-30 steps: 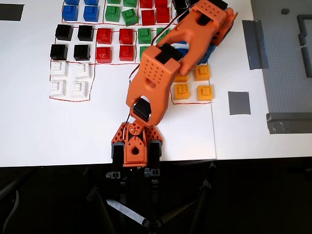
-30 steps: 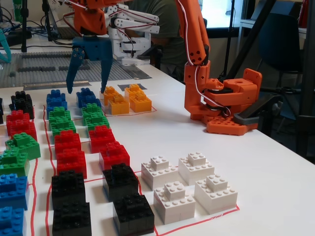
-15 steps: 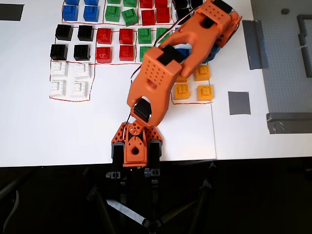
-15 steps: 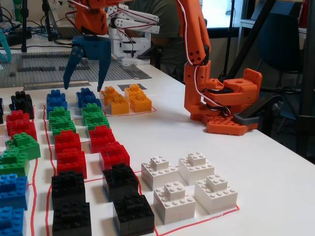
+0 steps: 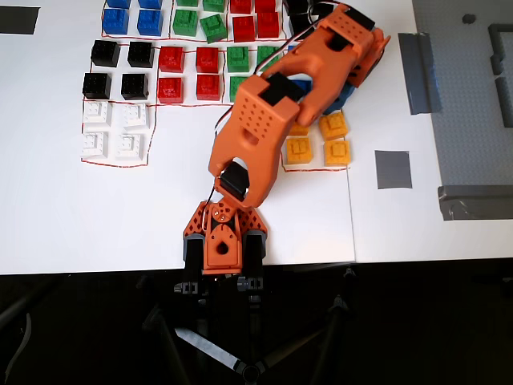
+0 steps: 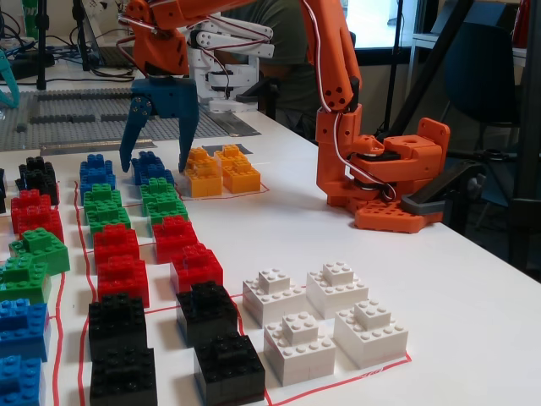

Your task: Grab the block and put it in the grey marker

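Observation:
In the fixed view my gripper has blue fingers. It is open and lowered over a blue block, with one fingertip on each side of it. A second blue block stands to its left. In the overhead view my orange arm covers the gripper, and only a bit of blue block shows under it. The grey marker is a small dark-grey square lying bare to the right of the yellow-orange blocks. Nothing is held.
Rows of black, red, green and white blocks lie left of the arm, with more blue ones at top left. Grey tape strips and a grey baseplate lie right. The arm's base sits at the front edge.

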